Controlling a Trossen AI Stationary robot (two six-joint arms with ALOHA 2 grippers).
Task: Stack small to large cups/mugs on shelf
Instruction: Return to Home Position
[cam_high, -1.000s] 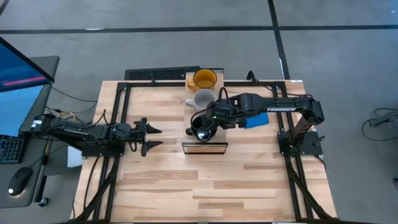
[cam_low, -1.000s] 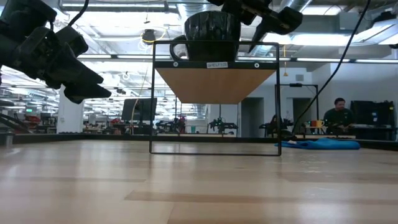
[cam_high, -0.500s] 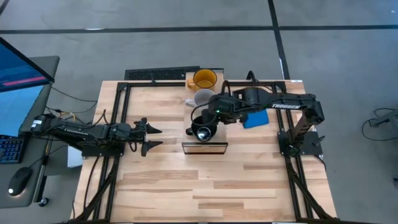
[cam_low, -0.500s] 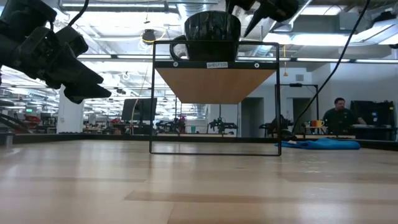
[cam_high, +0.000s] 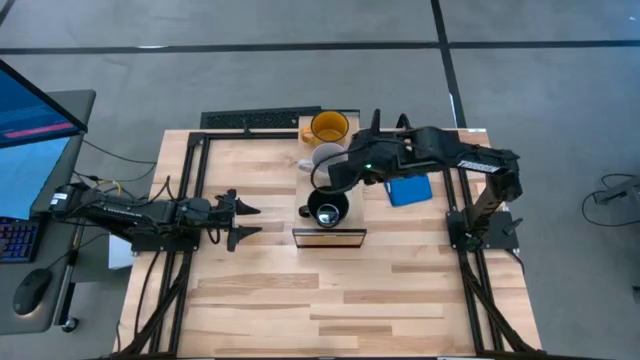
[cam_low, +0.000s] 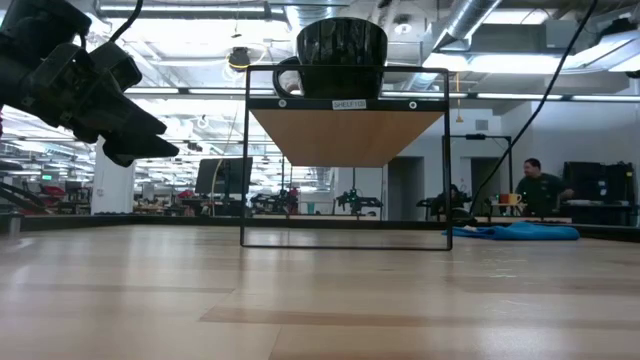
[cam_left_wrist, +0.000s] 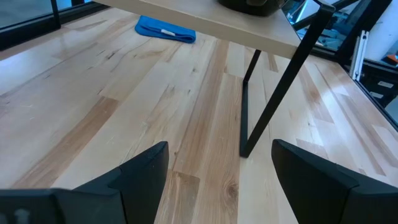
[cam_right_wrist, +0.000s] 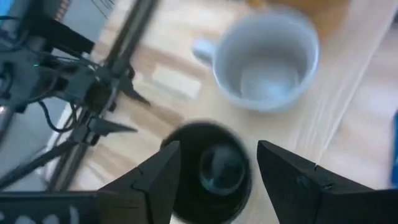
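Note:
The black mug (cam_high: 328, 210) stands upright on its base at the near end of the shelf (cam_high: 330, 237), seen from the front as the black mug (cam_low: 341, 57) on the shelf (cam_low: 345, 135). Behind it on the shelf stand the white mug (cam_high: 325, 158) and the yellow mug (cam_high: 329, 127). My right gripper (cam_high: 332, 180) hangs open above the gap between the black mug (cam_right_wrist: 211, 171) and the white mug (cam_right_wrist: 267, 62), touching neither. My left gripper (cam_high: 240, 222) waits open at the table's left, level, facing a shelf leg (cam_left_wrist: 267, 106).
A flat blue object (cam_high: 408, 190) lies on the table right of the shelf. A dark bar (cam_high: 260, 120) sits at the far edge. A monitor (cam_high: 35, 120) and mouse stand left of the table. A person (cam_low: 540, 185) is far behind. The table's near half (cam_high: 330, 300) is bare wood.
My right gripper has risen from beside the black mug, gone a little toward the far edge and rolled, and has left the low view at the top. Its fingers have stayed open. The black mug has stayed upright at the shelf's near end.

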